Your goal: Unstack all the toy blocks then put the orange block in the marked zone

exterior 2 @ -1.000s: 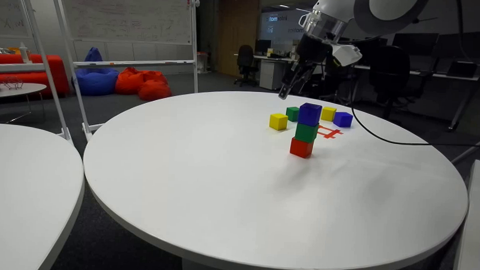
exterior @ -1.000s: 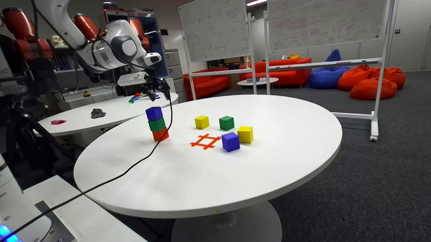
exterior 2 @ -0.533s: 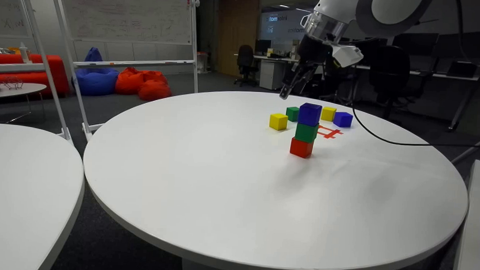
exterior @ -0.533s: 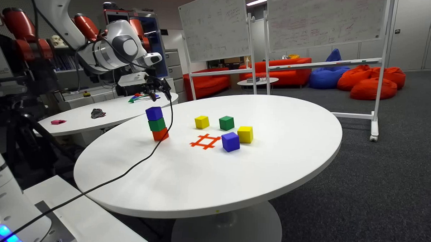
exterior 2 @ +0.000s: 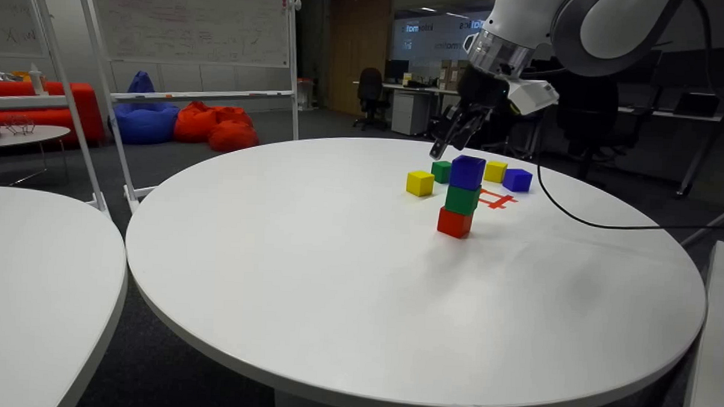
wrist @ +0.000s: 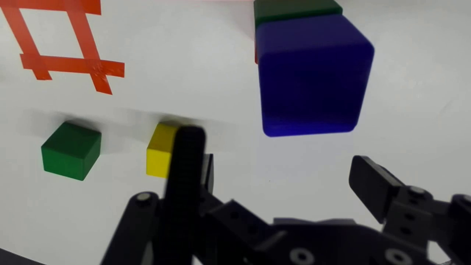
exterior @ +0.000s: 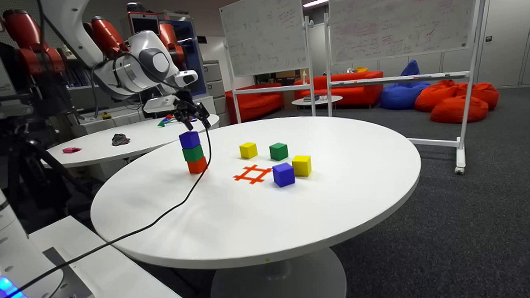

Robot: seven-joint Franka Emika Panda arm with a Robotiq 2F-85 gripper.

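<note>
Three toy blocks stand stacked: a blue block (exterior 2: 466, 172) on top, a green block (exterior 2: 462, 200) in the middle and the orange block (exterior 2: 455, 222) at the bottom. My gripper (wrist: 282, 162) is open, with nothing between its fingers. It hangs just above and beside the stack; in the wrist view the blue top lies ahead of the fingertips, apart from them. The marked zone (wrist: 84, 35) of crossed red tape is bare. Around it sit loose blocks: a blue one (exterior: 284, 175), a yellow one (exterior: 302, 165), a green one (exterior: 278, 151) and another yellow one (exterior: 248, 150).
All blocks are on a round white table (exterior: 333, 213). A black cable (exterior: 129, 234) trails from the arm and crosses in front of the stack's edge in an exterior view. Another white table (exterior 2: 40, 288) adjoins this one, and whiteboards (exterior: 264, 34) stand behind.
Over the last half second my gripper has shifted a little lower and closer to the stack, still open. The cable has swung slightly with it. None of the blocks has moved.
</note>
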